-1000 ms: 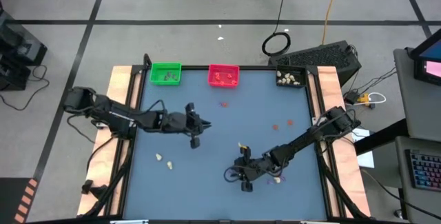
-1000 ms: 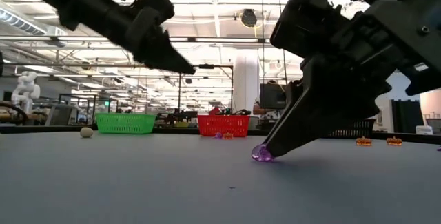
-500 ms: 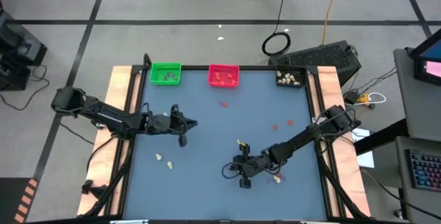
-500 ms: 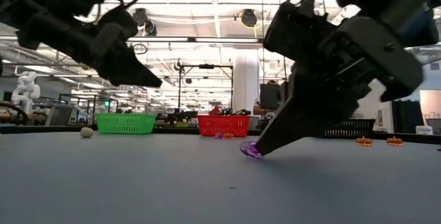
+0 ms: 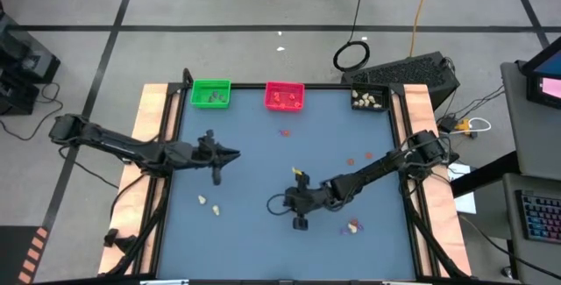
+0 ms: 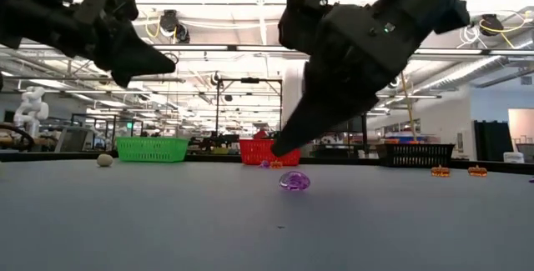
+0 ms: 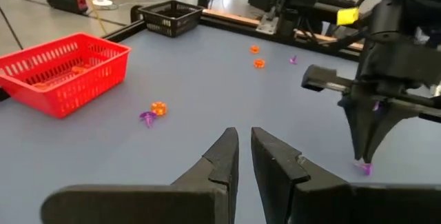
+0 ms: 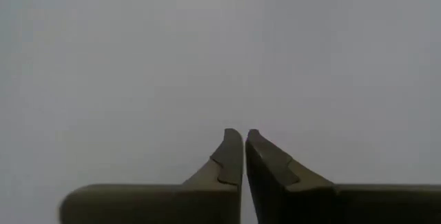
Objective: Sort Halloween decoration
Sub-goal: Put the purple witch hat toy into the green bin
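A purple trinket (image 6: 294,181) of the Halloween decoration lies on the blue table, resting on its underside; the left wrist view shows the same purple trinket (image 7: 366,169). My right gripper (image 6: 274,151) hangs shut just above and left of it, apart from it, and the right gripper (image 8: 244,136) has nothing between its fingers. It stands near the table's middle in the high view (image 5: 273,204). My left gripper (image 5: 235,154) is raised at the table's left, pointing right. Its fingers (image 7: 227,148) are shut with nothing between them.
A green tray (image 5: 211,93), a red tray (image 5: 284,96) and a black tray (image 5: 369,99) line the far edge. Loose trinkets lie about: cream ones (image 5: 209,203) near left, orange ones (image 5: 358,158) at right, a few (image 5: 352,226) near right, purple and orange (image 5: 285,131) before the red tray.
My left gripper has drawn back toward the table's left edge, staying raised. My right gripper has moved toward the left and risen off the purple trinket. The trinket has slid a little to the left along the table and now lies free below the gripper.
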Controlling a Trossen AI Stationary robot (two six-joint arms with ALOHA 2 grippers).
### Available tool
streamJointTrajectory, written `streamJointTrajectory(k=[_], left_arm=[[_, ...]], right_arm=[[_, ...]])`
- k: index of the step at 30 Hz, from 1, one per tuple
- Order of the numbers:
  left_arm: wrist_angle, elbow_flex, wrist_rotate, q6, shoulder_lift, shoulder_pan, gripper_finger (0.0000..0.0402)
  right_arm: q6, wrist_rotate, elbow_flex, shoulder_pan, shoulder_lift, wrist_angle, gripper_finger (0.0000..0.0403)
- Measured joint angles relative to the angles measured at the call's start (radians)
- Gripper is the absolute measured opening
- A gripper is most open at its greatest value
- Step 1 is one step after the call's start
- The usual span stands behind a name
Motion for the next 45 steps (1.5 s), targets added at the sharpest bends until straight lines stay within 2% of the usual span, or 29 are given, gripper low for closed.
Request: streamJointTrajectory(k=[5, 10, 14, 19, 27, 29, 43, 45], left_arm=[[-0.021, 0.0, 0.0, 0.0, -0.022, -0.018, 0.0047], [-0.026, 0.0, 0.0, 0.0, -0.021, -0.031, 0.0047], [-0.025, 0.0, 0.0, -0.001, -0.021, -0.031, 0.0047], [-0.023, 0.0, 0.0, -0.002, -0.021, -0.031, 0.0047], [-0.023, 0.0, 0.001, -0.002, -0.021, -0.031, 0.0047], [-0.023, 0.0, 0.001, -0.002, -0.021, -0.031, 0.0047], [-0.023, 0.0, 0.003, -0.002, -0.021, -0.031, 0.0047], [-0.026, 0.0, 0.042, -0.004, -0.021, -0.031, 0.0047]], right_arm=[[0.112, -0.018, 0.034, 0.024, 0.0, -0.11, 0.0083], [0.153, -0.006, 0.033, 0.039, 0.019, -0.112, 0.0161], [0.153, 0.0, 0.033, 0.034, 0.062, -0.084, 0.0185], [0.134, 0.012, 0.037, 0.028, 0.095, -0.07, 0.0152], [0.075, 0.024, 0.033, 0.026, 0.084, -0.046, 0.0028], [0.052, 0.025, 0.032, 0.026, 0.078, -0.04, 0.0008], [-0.039, 0.05, 0.031, -0.007, 0.039, 0.013, 0.0001], [-0.06, 0.05, 0.031, -0.017, 0.039, 0.043, 0.0001]])
